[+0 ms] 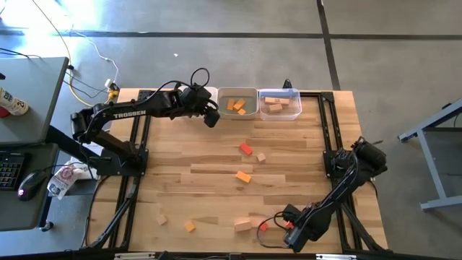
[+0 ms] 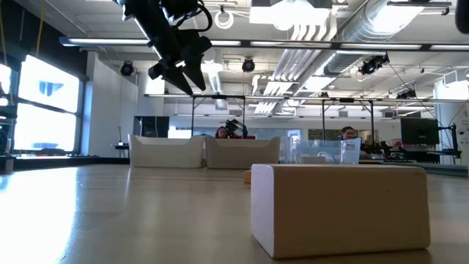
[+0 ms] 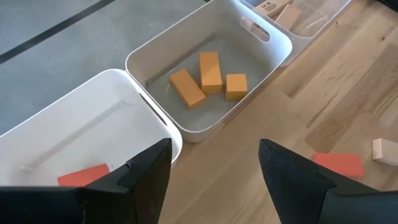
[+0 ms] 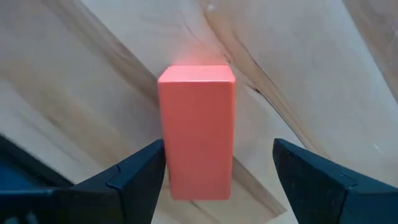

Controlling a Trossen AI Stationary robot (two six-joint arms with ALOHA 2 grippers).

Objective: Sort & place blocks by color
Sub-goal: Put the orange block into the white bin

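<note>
Your right gripper point(image 4: 217, 171) is spread wide with the small red wooden block point(image 4: 196, 132) right between its fingers, so lower straight, then squeeze gently.

We are in a robotics lab set in a big open industrial hall. We see exposed ducts point(image 2: 381, 29) and pipes under the ceiling, a bare concrete floor point(image 1: 216, 43), and a wooden table point(image 1: 195, 173) on a black frame. A desk point(image 1: 25, 94) with keyboard point(image 1: 9, 170) and mouse point(image 1: 27, 184) stands beside it, and people point(image 2: 350, 133) sit at screens far behind.
</note>
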